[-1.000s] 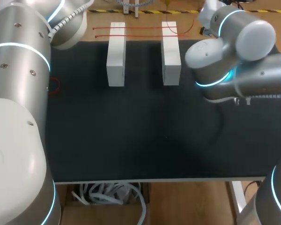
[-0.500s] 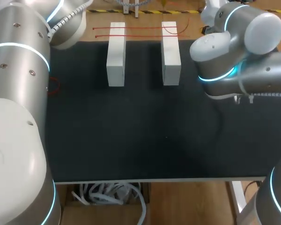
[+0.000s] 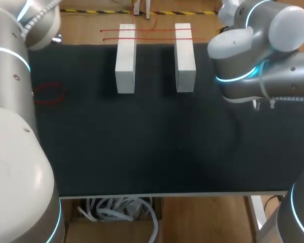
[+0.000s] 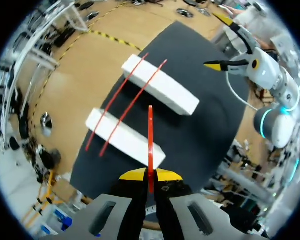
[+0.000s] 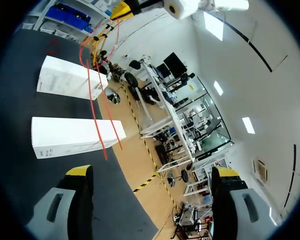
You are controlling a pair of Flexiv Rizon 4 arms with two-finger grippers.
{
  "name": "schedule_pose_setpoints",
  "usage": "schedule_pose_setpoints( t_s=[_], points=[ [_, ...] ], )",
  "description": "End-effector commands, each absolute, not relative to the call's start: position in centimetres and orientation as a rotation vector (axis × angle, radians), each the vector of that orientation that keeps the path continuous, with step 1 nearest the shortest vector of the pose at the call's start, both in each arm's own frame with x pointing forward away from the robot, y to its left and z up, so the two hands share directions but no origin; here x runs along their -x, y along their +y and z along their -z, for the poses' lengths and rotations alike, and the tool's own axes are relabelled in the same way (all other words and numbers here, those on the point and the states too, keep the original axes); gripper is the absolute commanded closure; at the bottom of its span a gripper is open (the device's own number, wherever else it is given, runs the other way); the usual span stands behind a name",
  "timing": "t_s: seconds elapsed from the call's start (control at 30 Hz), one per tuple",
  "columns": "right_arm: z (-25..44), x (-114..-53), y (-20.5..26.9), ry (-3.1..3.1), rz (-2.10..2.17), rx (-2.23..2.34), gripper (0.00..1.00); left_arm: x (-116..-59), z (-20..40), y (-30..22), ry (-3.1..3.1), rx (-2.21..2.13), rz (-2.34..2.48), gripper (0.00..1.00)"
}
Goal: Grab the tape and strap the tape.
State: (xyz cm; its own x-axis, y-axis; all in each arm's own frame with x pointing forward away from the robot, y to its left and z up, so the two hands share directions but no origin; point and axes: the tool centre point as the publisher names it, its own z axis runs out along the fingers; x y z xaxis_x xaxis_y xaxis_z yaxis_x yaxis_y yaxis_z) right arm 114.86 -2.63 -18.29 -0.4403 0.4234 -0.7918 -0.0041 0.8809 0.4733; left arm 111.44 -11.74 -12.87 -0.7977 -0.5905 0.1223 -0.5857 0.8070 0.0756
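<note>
Tape (image 4: 150, 135), a thin red strip seen edge-on, is sticking straight out ahead of the left pincer (image 4: 150, 176). The pincer's 2 yellow-tipped fingers (image 4: 134, 175) are pressing together on the strip's near end from both sides. How far the strip reaches beyond that I cannot tell.

Below and ahead of this pincer, 2 white blocks are lying side by side on the black mat (image 4: 210, 125), with a gap between them. The nearer block (image 4: 125, 137) is sitting just past the fingertips and the farther block (image 4: 160, 90) beyond it. Both are showing as long, rectangular bars with sharp edges and a flat, matte surface.

2 red strips (image 4: 121, 102), thin, straight and roughly parallel, are running across the tops of both blocks close to 1 end, bridging the gap between them. The mat is looking dull and finely textured.

The right pincer (image 5: 152, 172) is hanging with its 2 fingers wide apart and nothing between them. From it, the blocks are lying ahead and off toward 1 finger, with the red strips crossing them. A red loop (image 5: 52, 46), small and oval, is lying flat on the mat beyond the farther block and well apart from both.

From above, the right arm (image 3: 253, 55), smooth grey with a glowing cyan ring, is hanging just beside 1 block (image 3: 185, 58). The left arm (image 3: 10, 126) is filling the side near the loop.
</note>
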Motion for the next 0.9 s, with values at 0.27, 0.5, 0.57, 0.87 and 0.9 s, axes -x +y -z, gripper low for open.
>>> schedule_pose_setpoints(
  t_s=[0.27,0.5,0.57,0.87,0.9],
  points=[
    [17.8,-114.7,-2.8,2.136,-0.536,-0.274,0.00,-101.5,13.8,-1.1,-2.666,-1.379,-0.100,1.00],
    [17.8,-114.7,-2.8,2.136,-0.536,-0.274,0.00,-99.8,14.1,1.9,-2.616,-1.477,-0.082,1.00],
    [17.8,-114.7,-2.8,2.136,-0.536,-0.274,0.00,-99.6,14.0,2.6,-2.606,-1.498,-0.085,1.00],
    [17.8,-114.7,-2.8,2.136,-0.536,-0.274,0.00,-99.6,13.9,2.8,-2.594,-1.501,-0.081,0.00],
    [17.8,-114.7,-2.8,2.136,-0.536,-0.274,0.00,-99.6,13.9,2.8,-2.594,-1.501,-0.081,0.00]
  ],
)
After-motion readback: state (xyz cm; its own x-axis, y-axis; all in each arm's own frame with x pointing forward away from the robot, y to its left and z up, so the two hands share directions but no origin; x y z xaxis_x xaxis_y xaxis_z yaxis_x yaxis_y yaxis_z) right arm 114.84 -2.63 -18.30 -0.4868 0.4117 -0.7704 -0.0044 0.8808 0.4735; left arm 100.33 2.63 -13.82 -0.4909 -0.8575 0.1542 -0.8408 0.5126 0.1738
